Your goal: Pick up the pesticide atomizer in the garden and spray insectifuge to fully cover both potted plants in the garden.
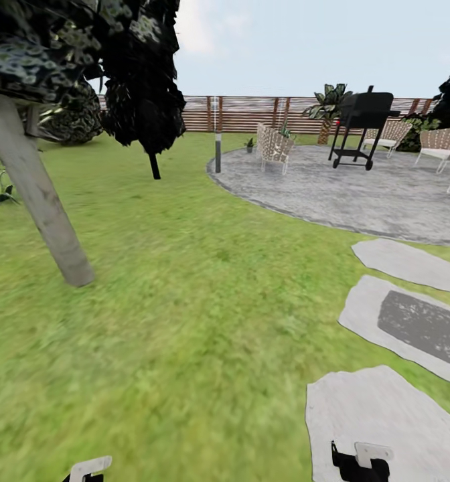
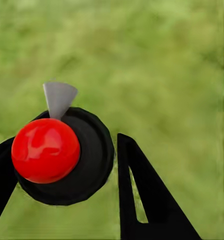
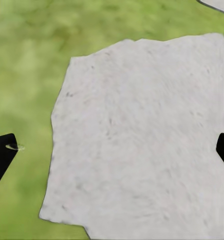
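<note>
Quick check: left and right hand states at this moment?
Left hand: shut on the pesticide atomizer, seen from its top.
Right hand: open, nothing between its fingers, over a stone slab.

A: What lies ahead?
B: A green lawn (image 1: 185,301) under a pale, hazy sky, closed off by a brown slatted fence (image 1: 245,112).
A: And to the right?
B: Grey stepping slabs (image 1: 406,321) lead to a round paved patio (image 1: 359,191) with wicker chairs (image 1: 274,146) and a black grill (image 1: 363,127). A leaning tree trunk (image 1: 41,194) stands left, and a slim post lamp (image 1: 217,150) at the patio's edge.
</note>
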Controlling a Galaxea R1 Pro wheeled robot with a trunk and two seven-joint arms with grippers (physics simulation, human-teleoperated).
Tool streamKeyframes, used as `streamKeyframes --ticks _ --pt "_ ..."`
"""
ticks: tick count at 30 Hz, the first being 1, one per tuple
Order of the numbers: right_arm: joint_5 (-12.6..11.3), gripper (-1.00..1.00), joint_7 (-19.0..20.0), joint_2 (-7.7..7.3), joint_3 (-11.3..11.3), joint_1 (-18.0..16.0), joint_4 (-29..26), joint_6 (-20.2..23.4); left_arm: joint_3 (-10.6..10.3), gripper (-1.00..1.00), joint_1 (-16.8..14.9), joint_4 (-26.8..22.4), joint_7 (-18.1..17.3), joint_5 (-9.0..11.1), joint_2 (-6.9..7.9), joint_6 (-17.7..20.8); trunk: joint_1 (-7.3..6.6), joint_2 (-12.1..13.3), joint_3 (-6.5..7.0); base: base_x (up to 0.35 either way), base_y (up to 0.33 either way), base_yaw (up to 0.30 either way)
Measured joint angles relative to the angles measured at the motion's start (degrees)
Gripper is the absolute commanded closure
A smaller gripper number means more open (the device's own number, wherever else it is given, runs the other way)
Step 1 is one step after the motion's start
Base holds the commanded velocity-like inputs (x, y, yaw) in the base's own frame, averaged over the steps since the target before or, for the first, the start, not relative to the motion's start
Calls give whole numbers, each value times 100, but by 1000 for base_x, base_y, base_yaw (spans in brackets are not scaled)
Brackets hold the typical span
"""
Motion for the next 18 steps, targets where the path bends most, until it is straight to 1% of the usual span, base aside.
streamKeyframes --ticks 9,18 --pt "0 -100 2 0 0 -1 0 0 4 100 0 0 3 0 0 -1 0 0 33 221 -207 -299" --pt "0 -100 0 0 2 4 2 0 12 100 0 0 9 0 9 -1 -1 0 73 294 -113 -291"
